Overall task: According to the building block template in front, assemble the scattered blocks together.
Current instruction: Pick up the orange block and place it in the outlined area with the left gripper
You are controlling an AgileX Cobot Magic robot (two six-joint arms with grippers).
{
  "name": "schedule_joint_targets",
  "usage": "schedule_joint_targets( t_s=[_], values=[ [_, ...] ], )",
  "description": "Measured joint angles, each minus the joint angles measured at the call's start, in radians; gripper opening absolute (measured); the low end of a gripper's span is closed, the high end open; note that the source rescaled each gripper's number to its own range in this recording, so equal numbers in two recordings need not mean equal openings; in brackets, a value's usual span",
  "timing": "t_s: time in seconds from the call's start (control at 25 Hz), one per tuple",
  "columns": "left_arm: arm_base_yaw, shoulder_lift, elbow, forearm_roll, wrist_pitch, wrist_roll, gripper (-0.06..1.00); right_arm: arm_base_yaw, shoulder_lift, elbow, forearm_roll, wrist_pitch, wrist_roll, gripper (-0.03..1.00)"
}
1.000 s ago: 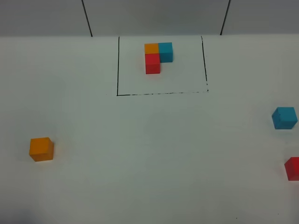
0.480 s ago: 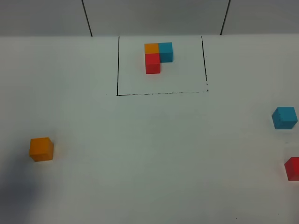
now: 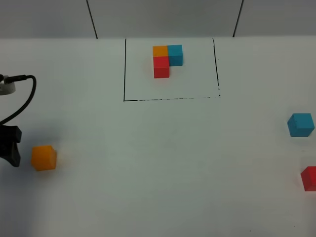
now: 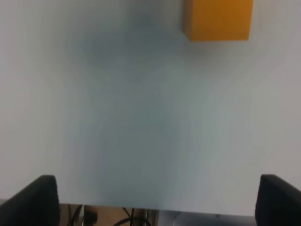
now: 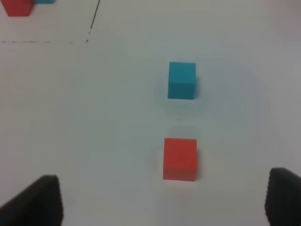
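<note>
The template [image 3: 167, 60] sits at the far side of the white table [image 3: 163, 168], inside a black line [image 3: 124, 69] drawn around it. Its corner block is orange, with a blue block on the right and a red block in front. The orange cube [image 3: 44, 158] sits far off on the left side of the table. The left gripper [image 4: 157, 200] is just beside this cube and does not touch it. Its two black fingers [image 4: 40, 200] are wide apart with nothing between them. A black cable [image 3: 27, 94] curves at the left edge of the high view. The blue cube [image 3: 300, 124] and the red cube [image 3: 309, 178] sit on the right side, near each other but not touching, with the blue one farther back. The red one is partly cut off by the edge of the high view. The right gripper [image 5: 160, 200] hangs over the table near these two. Its fingers [image 5: 40, 202] are wide apart too and hold nothing. All three cubes are well apart from the template.
</note>
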Motion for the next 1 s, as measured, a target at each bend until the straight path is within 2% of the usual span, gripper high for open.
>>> schedule_joint_targets(
  t_s=[0.32, 0.56, 0.76, 1.0],
  values=[
    [-0.11, 0.142, 0.0, 0.0, -0.146, -0.02, 0.85, 0.0, 0.0, 0.0, 0.0, 0.0, 0.0, 0.75],
    [-0.113, 0.173, 0.023, 0.013, -0.232, -0.035, 0.85, 0.0, 0.0, 0.0, 0.0, 0.0, 0.0, 0.75],
    [-0.113, 0.185, 0.092, 0.024, -0.355, -0.044, 0.85, 0.0, 0.0, 0.0, 0.0, 0.0, 0.0, 0.75],
    [-0.113, 0.279, 0.103, 0.024, -0.399, -0.051, 0.85, 0.0, 0.0, 0.0, 0.0, 0.0, 0.0, 0.75]
  ],
)
